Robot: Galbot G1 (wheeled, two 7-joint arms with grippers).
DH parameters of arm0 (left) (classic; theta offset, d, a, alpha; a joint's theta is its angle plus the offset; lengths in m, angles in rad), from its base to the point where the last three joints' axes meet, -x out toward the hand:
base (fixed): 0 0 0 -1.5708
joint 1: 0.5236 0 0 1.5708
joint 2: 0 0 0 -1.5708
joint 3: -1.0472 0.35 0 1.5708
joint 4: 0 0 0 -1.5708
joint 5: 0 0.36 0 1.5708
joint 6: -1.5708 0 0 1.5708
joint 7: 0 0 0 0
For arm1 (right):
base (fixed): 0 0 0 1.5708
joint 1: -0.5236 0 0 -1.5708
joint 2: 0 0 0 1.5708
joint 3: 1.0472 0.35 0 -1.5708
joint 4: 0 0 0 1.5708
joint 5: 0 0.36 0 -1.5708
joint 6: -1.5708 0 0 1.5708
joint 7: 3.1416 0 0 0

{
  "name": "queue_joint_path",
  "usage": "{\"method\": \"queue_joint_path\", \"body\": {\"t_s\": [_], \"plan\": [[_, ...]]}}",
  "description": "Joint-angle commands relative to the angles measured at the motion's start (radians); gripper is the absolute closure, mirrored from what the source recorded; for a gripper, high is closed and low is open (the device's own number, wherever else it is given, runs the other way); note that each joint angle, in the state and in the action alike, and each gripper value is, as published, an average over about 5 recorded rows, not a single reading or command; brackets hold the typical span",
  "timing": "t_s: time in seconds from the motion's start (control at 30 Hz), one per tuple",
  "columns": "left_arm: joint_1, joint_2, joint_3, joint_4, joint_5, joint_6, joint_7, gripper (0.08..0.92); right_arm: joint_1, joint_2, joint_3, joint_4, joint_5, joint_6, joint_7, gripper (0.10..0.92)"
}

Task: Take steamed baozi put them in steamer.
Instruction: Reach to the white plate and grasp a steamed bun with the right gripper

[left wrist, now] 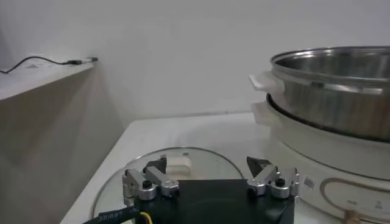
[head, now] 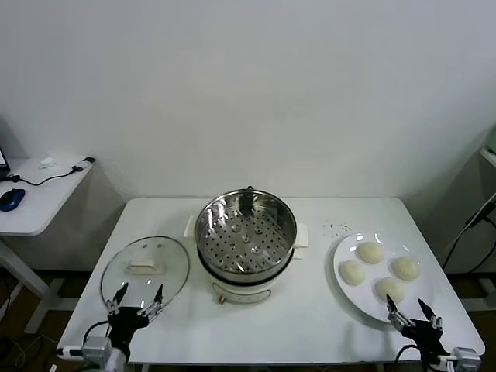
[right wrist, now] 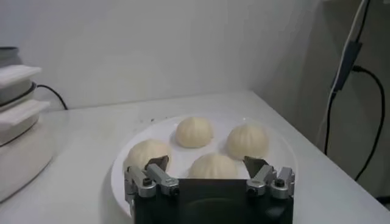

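White table (head: 310, 310) carries everything. At its near edge the left gripper (head: 136, 302) hovers over the near rim of the glass lid (head: 145, 271), fingers spread and holding nothing. Toward the near right corner the right gripper (head: 411, 311), fingers likewise spread and bare, sits just before the white plate (head: 345, 252) bearing four steamed baozi (head: 370, 253). Farther back, mid-table, stands the steamer (head: 246, 232), its perforated tray bare.
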Motion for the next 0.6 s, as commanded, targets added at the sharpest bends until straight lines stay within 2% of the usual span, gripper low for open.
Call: {"method": "queue_joint_path", "body": {"t_s": [0.03, 0.23, 0.33, 0.5, 0.6], "plan": [[0.0, 0.002, 0.0, -0.006, -0.001, 0.003, 0.0, 0.177, 0.222, -0.082, 0.052, 0.01, -0.095, -0.102, 0.01, 0.203], [0.0, 0.014, 0.004, -0.012, -0.008, -0.003, 0.0, 0.177, 0.71, -0.319, -0.186, -0.143, -0.018, -0.235, 0.005, 0.203], [0.002, 0.02, 0.003, -0.016, -0.018, -0.008, -0.001, 0.177, 1.021, -0.446, -0.44, -0.25, 0.034, -0.326, -0.081, 0.203], [0.013, 0.031, 0.002, -0.025, -0.031, -0.017, -0.002, 0.177, 1.494, -0.589, -0.995, -0.415, -0.086, -0.35, -0.479, 0.203], [0.02, 0.035, 0.003, -0.033, -0.033, -0.021, -0.002, 0.177, 1.763, -0.634, -1.318, -0.508, -0.205, -0.22, -0.771, 0.203]]}}
